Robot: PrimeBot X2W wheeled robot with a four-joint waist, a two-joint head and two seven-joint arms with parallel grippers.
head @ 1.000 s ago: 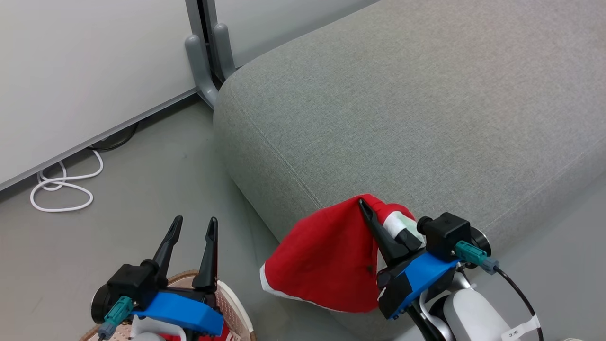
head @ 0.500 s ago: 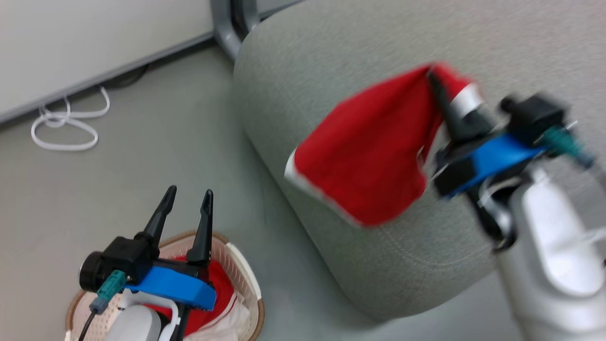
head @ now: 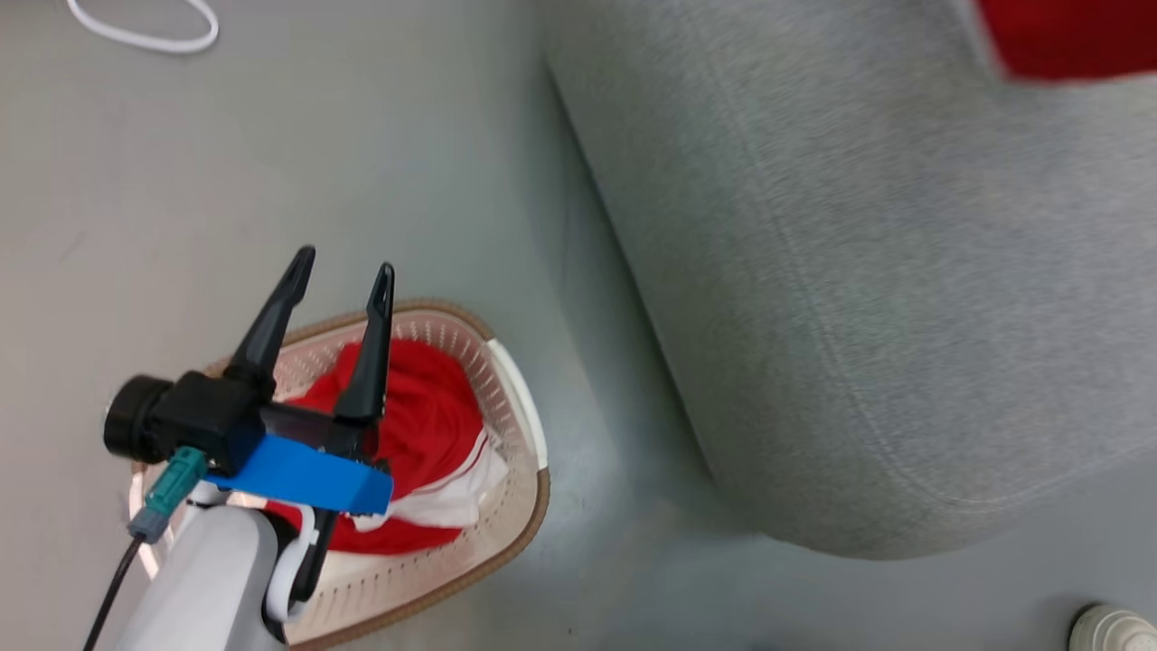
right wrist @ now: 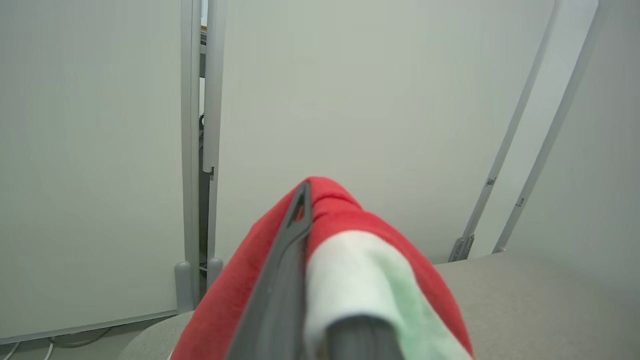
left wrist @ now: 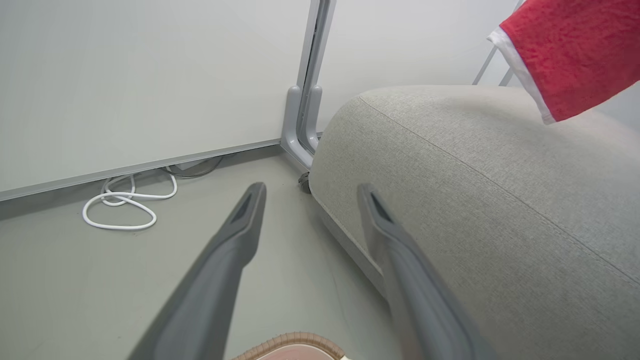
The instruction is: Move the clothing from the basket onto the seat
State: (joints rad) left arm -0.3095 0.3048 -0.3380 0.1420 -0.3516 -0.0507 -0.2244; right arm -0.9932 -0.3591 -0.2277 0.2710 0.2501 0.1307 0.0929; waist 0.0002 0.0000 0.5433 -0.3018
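Observation:
The basket (head: pixel 533 488) stands on the floor at the lower left of the head view, with one piece of red, white-trimmed clothing (head: pixel 425 425) bunched inside. Above it hovers my left gripper (head: pixel 345 265), open and empty; its wrist view shows the spread fingers (left wrist: pixel 240 235) over the basket rim (left wrist: pixel 295 342). My right gripper (right wrist: pixel 305 190) is shut on the other red clothing (right wrist: pixel 340 210), which drapes over its fingers. That garment (head: pixel 1067 36) hangs above the grey seat (head: pixel 859 271) at the top right, and its white-edged hem (left wrist: pixel 575 55) shows over the seat (left wrist: pixel 475 200).
A white cable (left wrist: pixel 120 210) lies coiled on the floor by pale partition panels, which meet at a grey post (left wrist: pixel 302 120) beside the seat's corner. A pale rounded object (head: pixel 1112 628) sits at the lower right corner. Grey floor separates basket and seat.
The head camera has tilted down, shifting the whole picture. My right gripper has carried the red garment from the seat's front edge farther over the seat. The left gripper stays open over the basket.

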